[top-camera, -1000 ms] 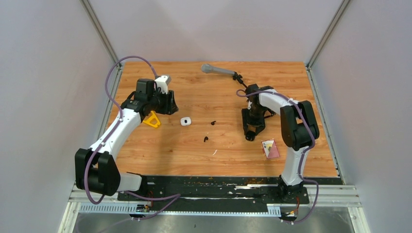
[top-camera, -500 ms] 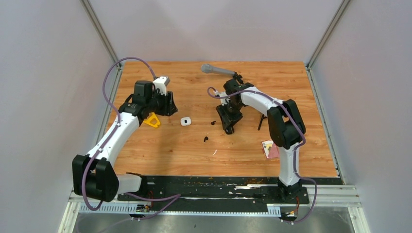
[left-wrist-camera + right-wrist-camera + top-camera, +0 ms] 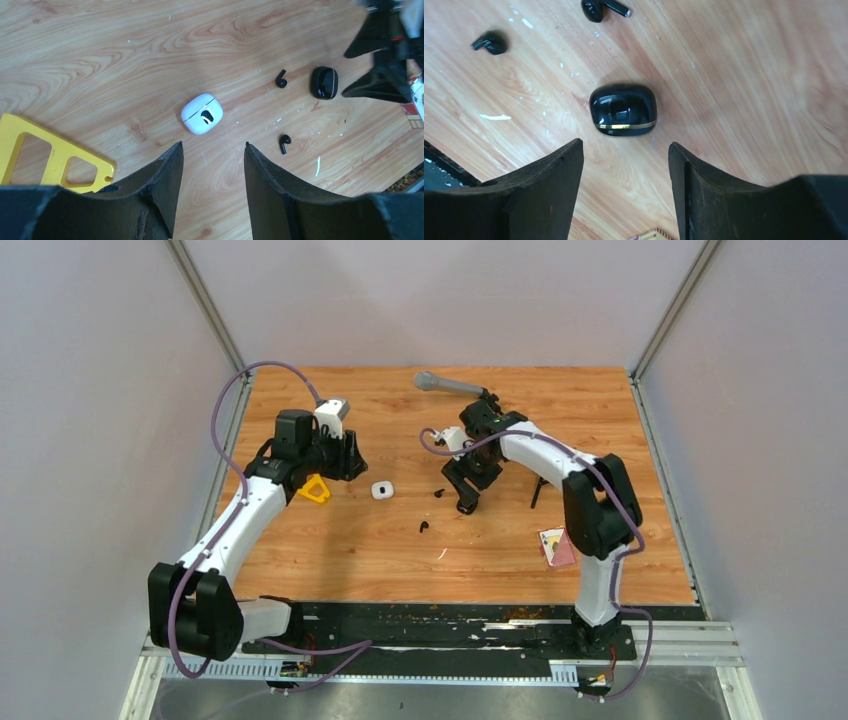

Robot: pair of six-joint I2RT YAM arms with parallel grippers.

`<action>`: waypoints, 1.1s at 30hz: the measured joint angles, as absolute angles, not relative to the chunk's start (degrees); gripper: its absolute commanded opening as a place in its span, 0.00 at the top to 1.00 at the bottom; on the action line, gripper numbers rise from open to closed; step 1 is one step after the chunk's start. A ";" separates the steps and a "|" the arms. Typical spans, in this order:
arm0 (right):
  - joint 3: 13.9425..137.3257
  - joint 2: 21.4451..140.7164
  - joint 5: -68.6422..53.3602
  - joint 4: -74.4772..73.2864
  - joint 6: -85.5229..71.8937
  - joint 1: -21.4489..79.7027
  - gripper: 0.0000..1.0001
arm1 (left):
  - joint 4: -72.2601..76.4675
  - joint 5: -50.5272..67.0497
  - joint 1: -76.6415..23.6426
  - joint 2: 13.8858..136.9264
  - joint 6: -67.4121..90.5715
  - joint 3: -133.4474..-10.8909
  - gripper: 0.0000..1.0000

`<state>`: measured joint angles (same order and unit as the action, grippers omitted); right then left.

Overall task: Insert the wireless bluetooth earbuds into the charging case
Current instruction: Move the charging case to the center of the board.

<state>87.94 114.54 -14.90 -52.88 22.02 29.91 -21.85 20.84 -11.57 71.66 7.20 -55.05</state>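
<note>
Right wrist view: two black earbuds are seen lying loose on the wooden table, one at the top edge of the picture and the second earbud further left. Both lie apart from the black charging case, which is closed, ringed by a gold line and resting flat on the wood. The case lies just beyond the gap of the right gripper, whose jaws are parted with nothing held between them. A thin white sliver is seen left of the case, and the corner of a card shows at the bottom edge. From the left wrist, a white charging case is seen on the table beyond the left gripper. Its jaws are likewise spread and empty. A yellow triangular frame lies to the left of that gripper. From the top external camera, the white case is seen between the two grippers, and a microphone lies near the far edge.
</note>
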 measured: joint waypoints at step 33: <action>84.93 116.31 -9.15 -45.47 -4.75 31.14 0.34 | -20.32 20.97 -10.00 69.45 7.75 -54.24 0.45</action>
<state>84.93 116.31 -9.15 -45.47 -4.75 31.14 -20.32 20.97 -10.00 69.45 7.75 -54.24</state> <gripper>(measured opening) 0.647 0.553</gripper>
